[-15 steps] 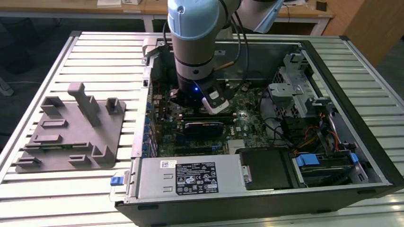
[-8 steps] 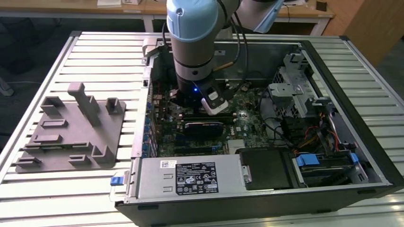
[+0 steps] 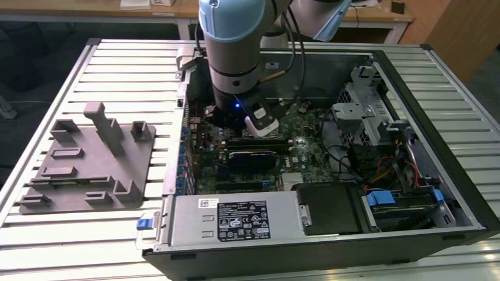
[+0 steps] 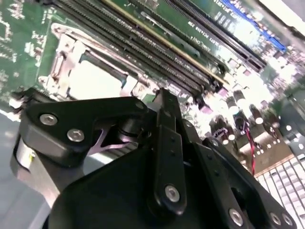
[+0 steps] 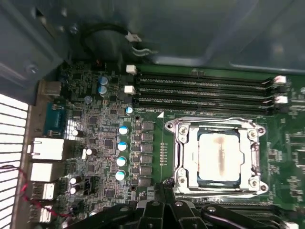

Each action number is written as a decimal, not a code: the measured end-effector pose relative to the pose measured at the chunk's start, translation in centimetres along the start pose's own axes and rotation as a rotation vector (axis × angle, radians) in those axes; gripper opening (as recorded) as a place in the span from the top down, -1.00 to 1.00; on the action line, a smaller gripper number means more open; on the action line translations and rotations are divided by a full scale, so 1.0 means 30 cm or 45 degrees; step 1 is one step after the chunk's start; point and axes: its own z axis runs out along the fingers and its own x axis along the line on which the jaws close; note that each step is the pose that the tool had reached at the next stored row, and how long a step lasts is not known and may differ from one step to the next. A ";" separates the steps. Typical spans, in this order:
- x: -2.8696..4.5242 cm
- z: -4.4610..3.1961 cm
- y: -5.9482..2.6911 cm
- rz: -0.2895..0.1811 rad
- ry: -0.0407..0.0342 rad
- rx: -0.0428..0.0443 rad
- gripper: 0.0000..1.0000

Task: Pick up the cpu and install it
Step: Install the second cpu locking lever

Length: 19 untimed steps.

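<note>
Silvery-grey, the cpu (image 5: pixel 218 158) is seen seated inside the metal socket frame (image 5: pixel 178 155) of the green motherboard (image 5: pixel 102 143). Just beside that frame, the claw (image 5: pixel 164 210) is held; it is shut.

Silvery square cpu (image 5: pixel 218 156), smudged top, lying flat inside metal socket frame (image 5: pixel 179 157)

The arm (image 3: pixel 234 47) is a grey metal tube with pale blue joint caps and a black cable running alongside, a small blue light near its wrist. The gripper (image 4: pixel 157 157) is matte black, its linkage bars fastened with silver screws.
</note>
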 end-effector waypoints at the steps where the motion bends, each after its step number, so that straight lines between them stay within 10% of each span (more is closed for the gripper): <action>1: -0.001 -0.010 0.002 0.000 0.0000 0.000 0.79; 11: -0.006 -0.094 0.019 0.001 0.0003 0.010 0.79; 19: -0.014 -0.097 0.020 0.001 0.0011 0.013 0.79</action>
